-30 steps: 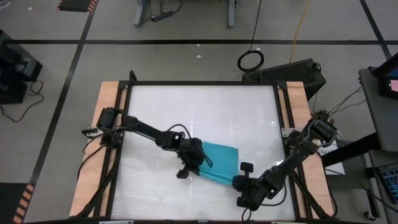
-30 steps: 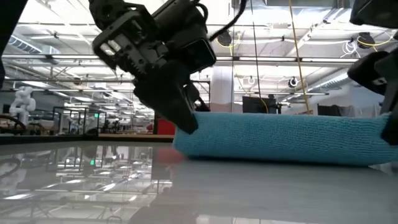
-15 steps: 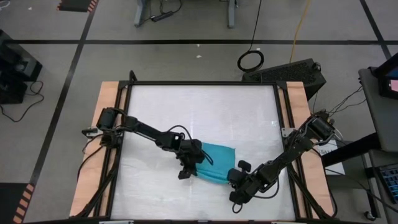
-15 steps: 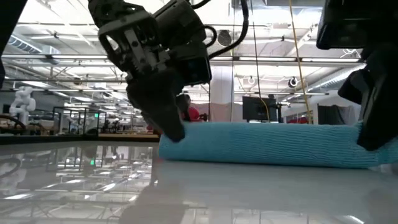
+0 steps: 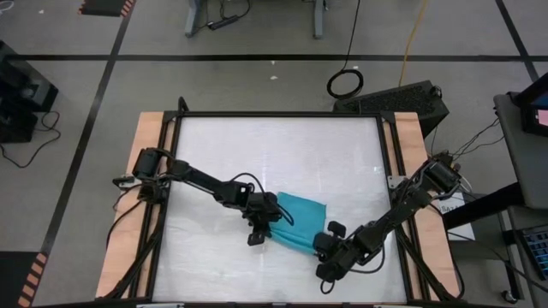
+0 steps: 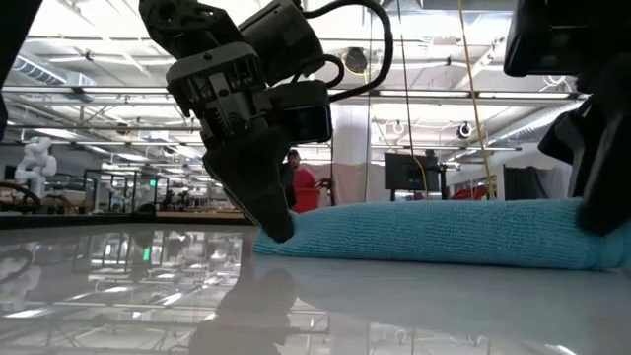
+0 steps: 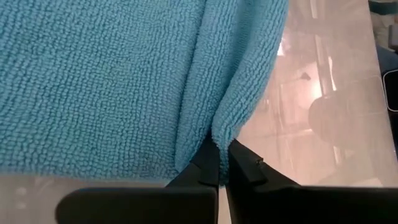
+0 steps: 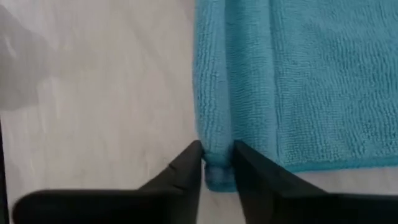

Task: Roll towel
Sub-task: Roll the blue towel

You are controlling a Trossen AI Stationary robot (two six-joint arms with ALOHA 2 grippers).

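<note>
The turquoise towel (image 5: 298, 222) lies on the white table, right of centre toward the near edge. Its near-side edge is turned over into a low, thick fold (image 6: 434, 232) that rests on the table. My left gripper (image 5: 259, 229) is at the fold's left end, shut on it; it also shows in the low view (image 6: 274, 229). My right gripper (image 5: 328, 245) is at the fold's right end, opening around it. In the low view its dark finger (image 6: 603, 187) stands at the picture's right edge. My left gripper pinches the turned-over edge of the towel at its left end (image 7: 222, 135) between its two fingers, several layers thick. The fingers (image 6: 266, 202) slant down to the table. The fold lies on the table. My right gripper is opening, with the right end of the turned-over edge (image 8: 217, 149) still between its two fingers, which stand on either side of the fold and lie along it. The fold's tip shows between the fingers. The towel lies flat on the table beyond them.
The bare white tabletop (image 5: 257, 154) stretches to the far and left sides. Wooden strips and a black frame (image 5: 387, 154) edge the table. Both arms reach in low over its near half.
My right gripper has gone toward the table's left and a little toward the far edge with the towel's right end. My left gripper has sunk to the table. The towel has drawn together and its rolled edge lies lower and flatter than before.
</note>
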